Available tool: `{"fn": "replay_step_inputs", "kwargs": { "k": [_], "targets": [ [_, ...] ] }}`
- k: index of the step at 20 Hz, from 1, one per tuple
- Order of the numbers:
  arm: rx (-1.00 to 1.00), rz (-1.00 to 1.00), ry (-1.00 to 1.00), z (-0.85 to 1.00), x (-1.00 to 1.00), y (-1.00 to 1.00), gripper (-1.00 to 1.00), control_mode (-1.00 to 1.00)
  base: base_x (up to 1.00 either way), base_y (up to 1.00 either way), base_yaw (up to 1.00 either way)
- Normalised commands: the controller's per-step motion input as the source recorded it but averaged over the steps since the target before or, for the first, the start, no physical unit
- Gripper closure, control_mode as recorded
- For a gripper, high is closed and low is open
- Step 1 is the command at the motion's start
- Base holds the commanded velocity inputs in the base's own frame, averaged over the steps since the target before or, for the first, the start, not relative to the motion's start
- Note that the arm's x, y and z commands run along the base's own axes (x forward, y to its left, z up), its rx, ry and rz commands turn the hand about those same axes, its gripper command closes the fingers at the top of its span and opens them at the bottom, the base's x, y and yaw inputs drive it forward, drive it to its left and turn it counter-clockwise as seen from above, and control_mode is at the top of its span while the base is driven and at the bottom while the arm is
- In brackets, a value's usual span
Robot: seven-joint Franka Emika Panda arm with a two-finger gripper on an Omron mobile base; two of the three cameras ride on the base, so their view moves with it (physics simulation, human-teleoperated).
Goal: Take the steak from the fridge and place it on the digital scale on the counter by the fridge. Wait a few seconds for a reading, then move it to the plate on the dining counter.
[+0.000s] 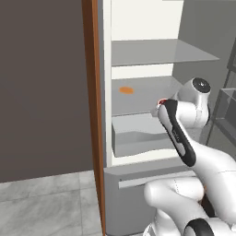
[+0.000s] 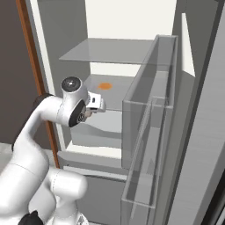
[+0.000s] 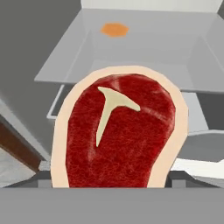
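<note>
The steak (image 3: 120,135) is red with a pale rim and a whitish T-shaped streak. It looms large in the hand view, held in my gripper (image 3: 112,183), which is shut on it. In the left base view the steak (image 1: 162,101) is a small red spot at the hand, in front of the middle shelf of the open fridge (image 1: 143,53). In the right base view my gripper (image 2: 91,111) hangs just outside the fridge (image 2: 110,57), above the grey drawer (image 2: 99,132). The digital scale, the plate and the dining counter are out of view.
A flat orange blob (image 1: 126,90) lies on the middle shelf behind the steak. The open fridge door with clear bins (image 2: 149,132) stands close on the right. A reddish-brown wood panel (image 1: 92,115) borders the fridge on the left, with grey floor tiles (image 1: 46,203) below.
</note>
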Motion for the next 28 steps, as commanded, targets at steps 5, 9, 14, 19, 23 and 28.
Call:
{"fn": "replay_step_inputs", "kwargs": {
  "k": [5,9,14,19,23,28],
  "targets": [
    [0.00,0.00,0.08,0.30,-0.88,0.01,1.00,-1.00,0.00,0.00,0.00],
    [0.00,0.00,0.15,0.28,-0.69,0.00,1.00,-1.00,0.00,0.00,0.00],
    [0.00,0.00,0.13,0.22,-0.46,0.01,1.00,-1.00,0.00,0.00,0.00],
    [0.00,0.00,0.00,0.00,0.00,0.00,1.00,-1.00,0.00,0.00,0.00],
    [0.00,0.00,0.00,0.00,0.00,0.00,1.00,1.00,-0.05,0.00,0.00],
    [0.00,0.00,0.00,0.00,0.00,0.00,1.00,1.00,-0.36,0.19,0.14]
  ]
}}
